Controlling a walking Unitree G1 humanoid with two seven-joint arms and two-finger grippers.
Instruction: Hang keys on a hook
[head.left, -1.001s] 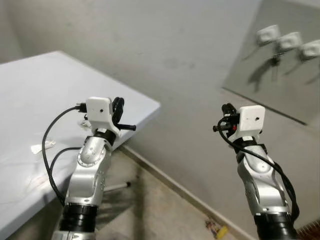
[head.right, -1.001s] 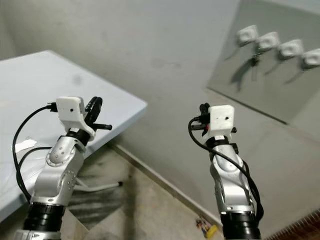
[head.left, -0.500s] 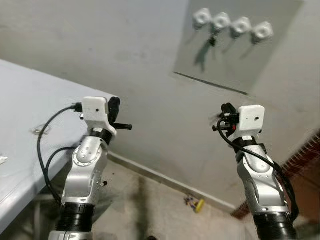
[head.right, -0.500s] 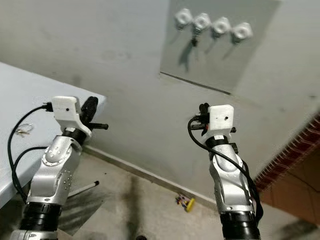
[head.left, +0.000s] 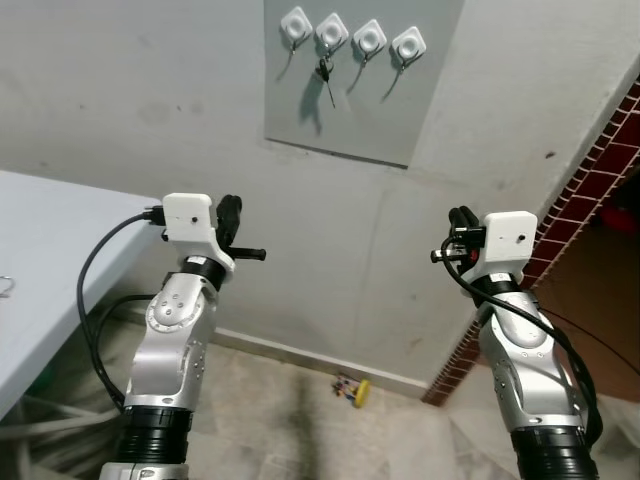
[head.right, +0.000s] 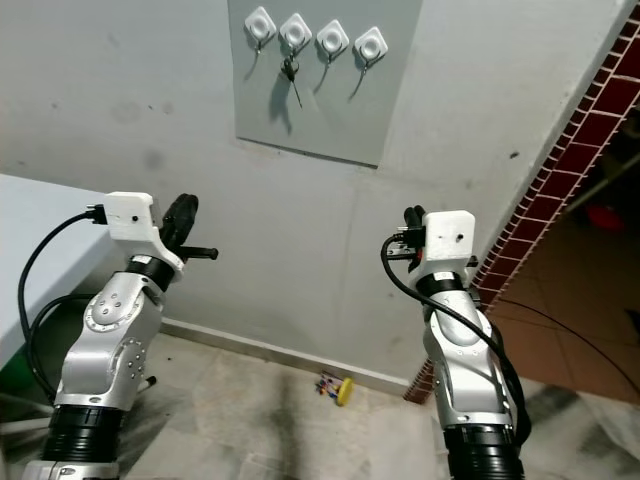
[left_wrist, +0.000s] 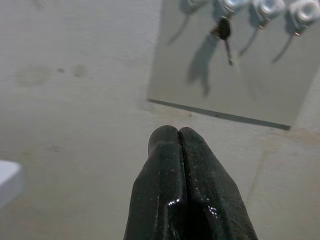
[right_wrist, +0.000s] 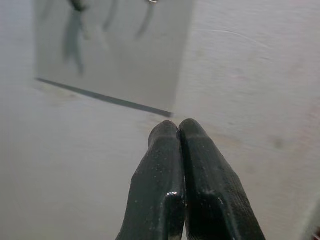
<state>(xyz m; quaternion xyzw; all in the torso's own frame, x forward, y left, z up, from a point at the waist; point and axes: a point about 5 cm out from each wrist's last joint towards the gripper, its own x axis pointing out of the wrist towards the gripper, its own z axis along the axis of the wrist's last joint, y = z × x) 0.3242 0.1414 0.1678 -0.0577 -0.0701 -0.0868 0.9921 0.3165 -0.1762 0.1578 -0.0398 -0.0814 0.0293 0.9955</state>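
Keys (head.left: 325, 72) hung on second hook (head.left: 331, 34) of wall panel (head.left: 400, 120), high above left gripper (left_wrist: 178, 136) and right gripper (right_wrist: 178, 131), both pressed closed, empty.

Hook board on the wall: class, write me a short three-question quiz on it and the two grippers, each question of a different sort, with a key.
1. True or false: the keys hang on the second hook from the left of the grey board.
2. How many white hooks are on the board?
A. three
B. four
C. six
3. Fill in: the left gripper and the right gripper both have fingers that are ____.

Key: 1 true; 2 B; 3 shut.
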